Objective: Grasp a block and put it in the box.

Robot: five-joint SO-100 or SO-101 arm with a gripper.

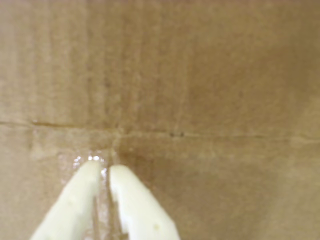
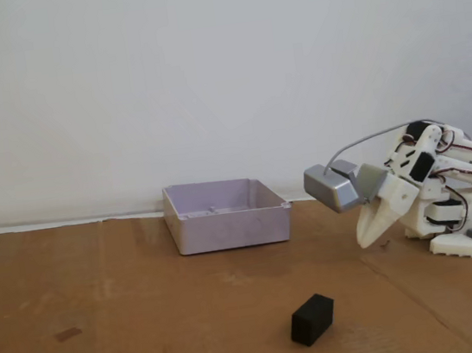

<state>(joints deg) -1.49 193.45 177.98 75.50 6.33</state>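
Your pincer has its two white fingers drawn together with only a thin slit between them, holding nothing, tips hovering just above the cardboard-covered desk. In the fixed view the pincer sits at the right, pointing down. The black block lies on the desk nearer the camera, well apart from it. The pale open box stands farther back, left of the arm.
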